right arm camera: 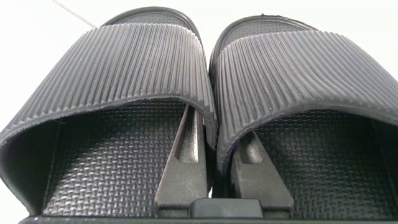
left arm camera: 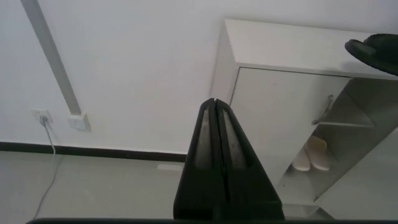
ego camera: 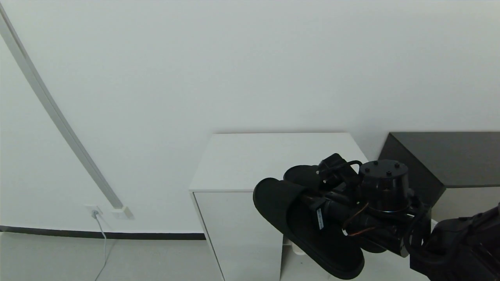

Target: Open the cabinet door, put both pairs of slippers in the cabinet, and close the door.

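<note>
Closest in, the right wrist view. The right gripper (right arm camera: 217, 130) has one of its fingers (right arm camera: 183, 162) tucked under each strap of the black slippers (right arm camera: 130, 74). The pair sits side by side, and the fingers pinch the two inner side walls between them. That is a firm clamp, with only those walls in the gap.

The head view adds what that close-up cannot: the pair is up in the air, tilted, toes pointing away from the wrist. It hangs in front of the right part of the white cabinet (ego camera: 273, 156), level with the top's front edge and apart from it.

Over to the left wrist view. The left gripper (left arm camera: 214, 109) has its fingers pressed flat together, holding nothing and touching nothing. It hangs in open air short of the cabinet, off to the cabinet's left.

Past it comes something the head view barely gives: the cabinet stands open on the right, its left door (left arm camera: 280, 124) shut, with the handle (left arm camera: 323, 111) on the edge beside the opening. Inside, under a shelf (left arm camera: 348, 124), the white slippers (left arm camera: 311, 155) lie side by side on the lower level. A black toe pokes in up by the cabinet's top.

Farthest back is the wall (ego camera: 250, 58), with a socket (ego camera: 93, 212) low down and a cable (ego camera: 103, 242) hanging from it. A dark cabinet (ego camera: 449, 156) stands just to the right of the white one.
</note>
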